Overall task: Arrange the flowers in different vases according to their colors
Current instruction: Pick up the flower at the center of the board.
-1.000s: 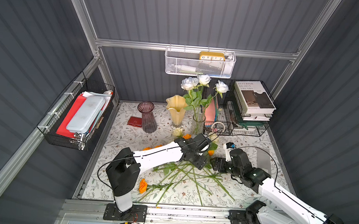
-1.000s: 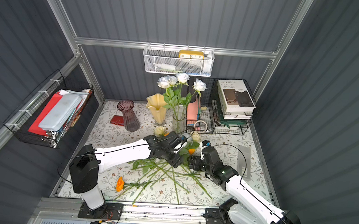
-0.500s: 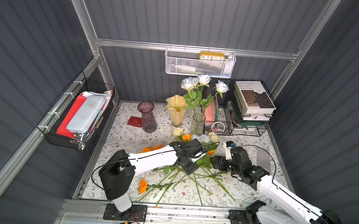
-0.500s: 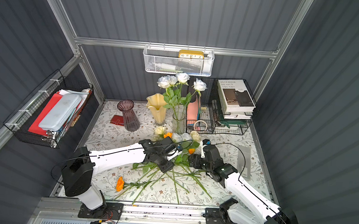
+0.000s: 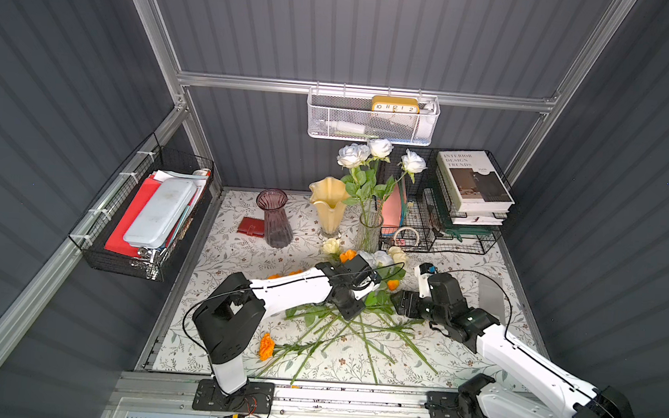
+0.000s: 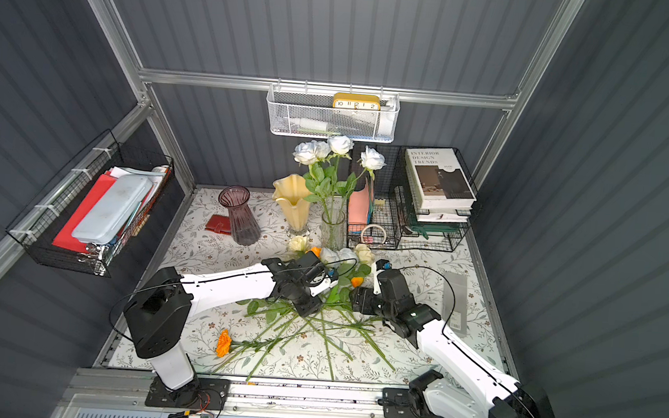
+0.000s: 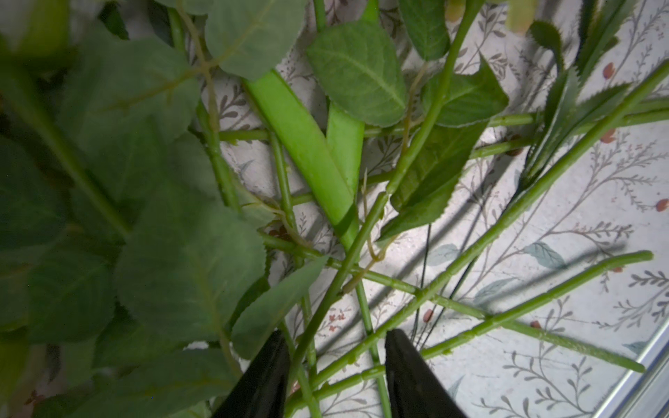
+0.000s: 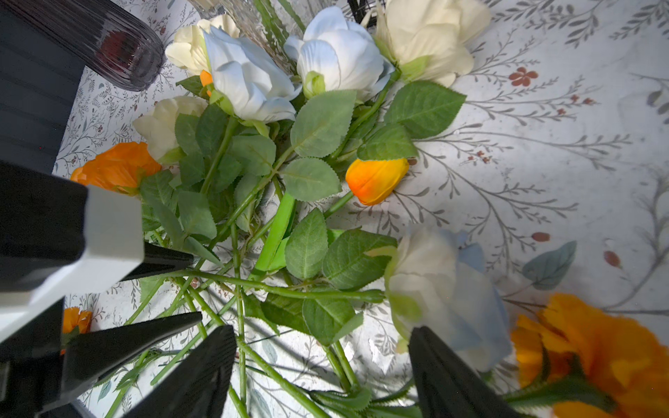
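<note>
Top views: at the back of the table the clear glass vase (image 5: pixel 368 231) holds four white roses (image 5: pixel 378 156). The purple vase (image 5: pixel 276 222) and cream-yellow vase (image 5: pixel 329 205) beside it look empty. The loose flowers (image 5: pixel 339 329) lie in a crossed heap mid-table, heads toward the vases, with one marigold (image 5: pixel 267 346) apart near the front edge. The left gripper (image 5: pixel 351 311) is down among the heap's stalks and the right gripper (image 5: pixel 395 300) hangs just beside it over the leaves. Left wrist view: the fingers stand partly apart, astride several thin crossing stems (image 7: pixel 543 298); they pinch none and hold nothing. Which bloom each stalk carries cannot be told here. Right wrist view: the jaws are wide and empty. A blurred loose white rose (image 8: pixel 445 286) sits close against one finger. Beyond it are an orange bud (image 8: pixel 376 181), two more white heads and cream roses (image 8: pixel 430 36). Judgement: the step in hand is the left arm picking one stalk out of the tangle. White is partly sorted; orange and cream are not begun. The next move calls for closing on a single stalk rather than a bundle, lifting slowly so the neighbours don't drag along, then carrying it to the vase for its colour. Risk: two colours caught in one pinch.
</note>
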Tool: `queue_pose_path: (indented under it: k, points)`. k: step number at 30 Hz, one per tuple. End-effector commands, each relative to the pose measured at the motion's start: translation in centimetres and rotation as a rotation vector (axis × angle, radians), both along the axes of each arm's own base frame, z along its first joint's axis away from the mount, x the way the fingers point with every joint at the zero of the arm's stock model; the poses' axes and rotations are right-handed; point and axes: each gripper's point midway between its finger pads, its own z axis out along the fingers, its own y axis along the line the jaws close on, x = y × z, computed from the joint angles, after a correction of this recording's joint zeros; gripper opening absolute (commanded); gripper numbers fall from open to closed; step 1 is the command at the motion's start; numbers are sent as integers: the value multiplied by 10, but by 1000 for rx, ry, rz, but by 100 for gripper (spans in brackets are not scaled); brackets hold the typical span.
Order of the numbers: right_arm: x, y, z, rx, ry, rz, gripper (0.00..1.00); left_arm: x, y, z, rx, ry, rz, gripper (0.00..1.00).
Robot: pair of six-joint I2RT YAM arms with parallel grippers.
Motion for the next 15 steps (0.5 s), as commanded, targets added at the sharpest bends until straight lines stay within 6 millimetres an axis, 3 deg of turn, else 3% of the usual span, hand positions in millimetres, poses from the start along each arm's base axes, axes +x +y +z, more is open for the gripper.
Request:
queue_pose_path:
  k: [1, 15]
  points:
    - [3, 0, 6, 5, -19, -1, 80, -8, -2, -11, 5, 41, -40, 46]
    - [1, -3, -2, -8, -9, -9, 80, -8, 3, -32, 53, 70, -34, 35]
